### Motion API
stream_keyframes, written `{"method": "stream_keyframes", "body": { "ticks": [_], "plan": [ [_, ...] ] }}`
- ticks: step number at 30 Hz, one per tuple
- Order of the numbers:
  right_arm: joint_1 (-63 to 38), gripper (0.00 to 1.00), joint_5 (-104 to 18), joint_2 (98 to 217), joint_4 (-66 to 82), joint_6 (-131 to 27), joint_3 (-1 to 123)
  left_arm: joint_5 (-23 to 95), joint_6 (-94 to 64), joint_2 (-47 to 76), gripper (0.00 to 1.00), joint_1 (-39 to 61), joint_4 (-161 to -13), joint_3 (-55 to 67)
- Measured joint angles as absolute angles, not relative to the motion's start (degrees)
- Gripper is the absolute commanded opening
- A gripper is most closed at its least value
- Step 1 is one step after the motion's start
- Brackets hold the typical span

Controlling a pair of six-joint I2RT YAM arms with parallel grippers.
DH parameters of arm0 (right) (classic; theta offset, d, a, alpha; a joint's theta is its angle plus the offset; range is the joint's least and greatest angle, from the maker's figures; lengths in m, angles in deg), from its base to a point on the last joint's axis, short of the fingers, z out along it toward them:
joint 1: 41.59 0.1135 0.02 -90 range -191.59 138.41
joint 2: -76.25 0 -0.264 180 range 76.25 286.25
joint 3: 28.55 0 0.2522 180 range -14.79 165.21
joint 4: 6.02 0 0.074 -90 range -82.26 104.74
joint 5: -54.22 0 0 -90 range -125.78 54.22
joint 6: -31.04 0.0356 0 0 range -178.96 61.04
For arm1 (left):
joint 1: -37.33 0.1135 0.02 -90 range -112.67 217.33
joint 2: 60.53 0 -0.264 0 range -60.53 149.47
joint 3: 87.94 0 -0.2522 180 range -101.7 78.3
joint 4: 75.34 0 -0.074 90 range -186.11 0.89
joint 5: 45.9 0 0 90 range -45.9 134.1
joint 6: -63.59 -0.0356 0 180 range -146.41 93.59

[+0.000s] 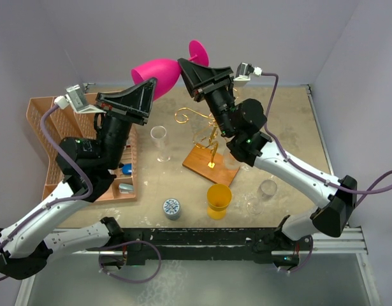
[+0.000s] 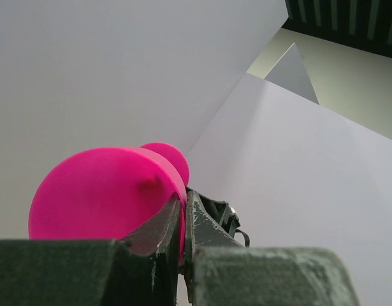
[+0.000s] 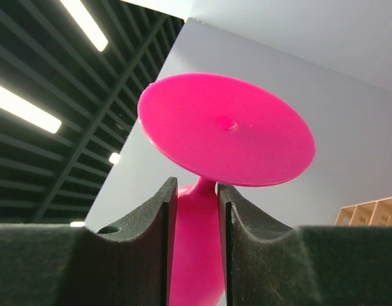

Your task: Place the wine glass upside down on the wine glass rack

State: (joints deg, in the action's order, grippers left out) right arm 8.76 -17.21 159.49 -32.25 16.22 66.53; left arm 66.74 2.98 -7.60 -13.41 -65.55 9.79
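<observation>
Pink wine glass [image 1: 159, 73], left pincer [image 2: 183, 207] clamping rim, wrist view — right pincer [image 3: 196, 188] astride stem, grip unclear

We can read no text, label, brand, number or sign in any view. The wine glass [image 1: 159, 75], at twelve o'clock above the table, shows only plain pink on its bowl and foot. The small round tin [image 1: 172, 208], at six o'clock on the table, has a blue-and-white pattern on its lid. It is too small for us to tell whether it holds any letters.
</observation>
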Motion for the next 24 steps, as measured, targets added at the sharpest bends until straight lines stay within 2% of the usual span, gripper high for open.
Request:
{"method": "stream_keyframes", "body": {
  "ticks": [7, 12, 16, 24],
  "plan": [
    [8.78, 0.17, -18.13, 159.88, -35.70, 16.16, 66.53, 65.25, 3.63, -9.29, 0.00, -13.41, -65.53, 10.07],
    [8.78, 0.00, -18.92, 160.67, -37.67, 16.37, 66.53, 64.77, 4.55, -10.66, 0.00, -13.41, -65.60, 11.49],
    [8.78, 0.00, -18.98, 160.76, -38.74, 16.16, 66.48, 64.05, 5.51, -11.30, 0.00, -13.41, -66.34, 12.04],
    [8.78, 0.00, -18.98, 160.56, -41.99, 10.76, 65.41, 64.27, 6.98, -13.48, 0.32, -13.41, -71.89, 12.32]
  ]
}}
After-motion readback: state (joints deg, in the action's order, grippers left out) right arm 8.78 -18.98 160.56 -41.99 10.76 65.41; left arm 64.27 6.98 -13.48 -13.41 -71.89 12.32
